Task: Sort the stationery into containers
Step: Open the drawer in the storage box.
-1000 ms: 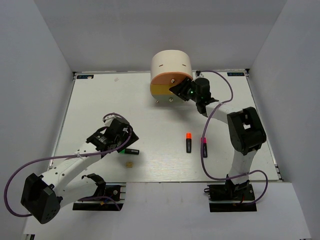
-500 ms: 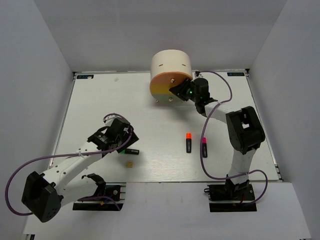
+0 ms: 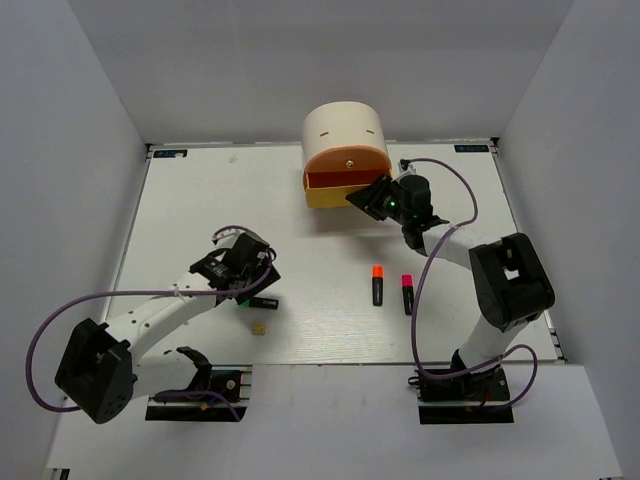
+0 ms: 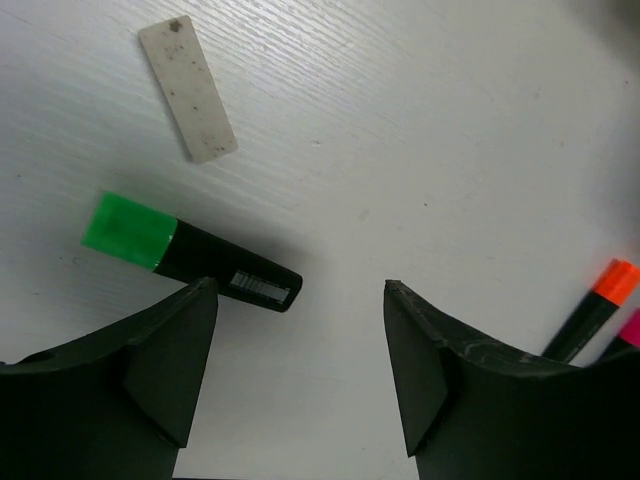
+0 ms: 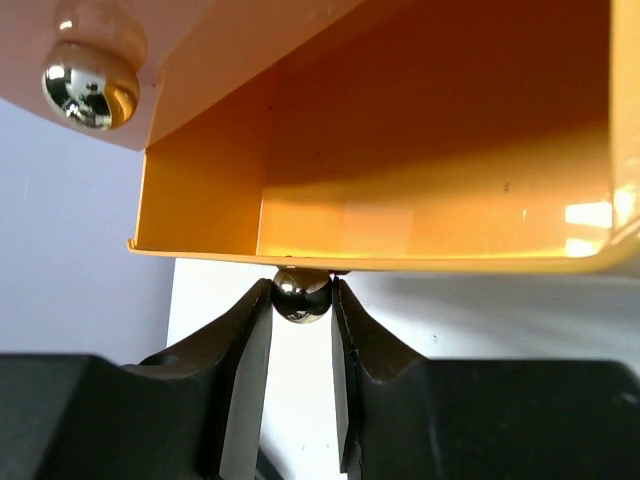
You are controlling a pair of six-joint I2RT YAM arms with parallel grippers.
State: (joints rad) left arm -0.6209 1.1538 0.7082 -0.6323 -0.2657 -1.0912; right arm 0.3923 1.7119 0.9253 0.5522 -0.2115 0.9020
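Observation:
The cream desk unit [image 3: 343, 133] stands at the back centre. Its yellow drawer [image 3: 335, 192] is pulled out and shows empty in the right wrist view [image 5: 420, 200]. My right gripper [image 3: 368, 196] is shut on the drawer's metal knob [image 5: 302, 295]. My left gripper [image 3: 252, 283] is open [image 4: 300, 290], just above the table beside the green-capped highlighter [image 3: 262, 302] [image 4: 190, 255]. A white eraser [image 4: 188, 88] lies beyond it. A tan block [image 3: 258, 328], an orange-capped highlighter [image 3: 377, 284] and a pink-capped one [image 3: 407, 293] lie on the table. The thin pens are not visible.
The peach drawer front [image 5: 200, 40] with its knob [image 5: 90, 85] sits shut above the yellow drawer. Grey walls enclose the white table [image 3: 200, 200] on three sides. Purple cables loop beside both arms.
My right gripper has pulled the yellow drawer out towards the near side, holding its knob. My left gripper has moved slightly down, nearer the green-capped highlighter.

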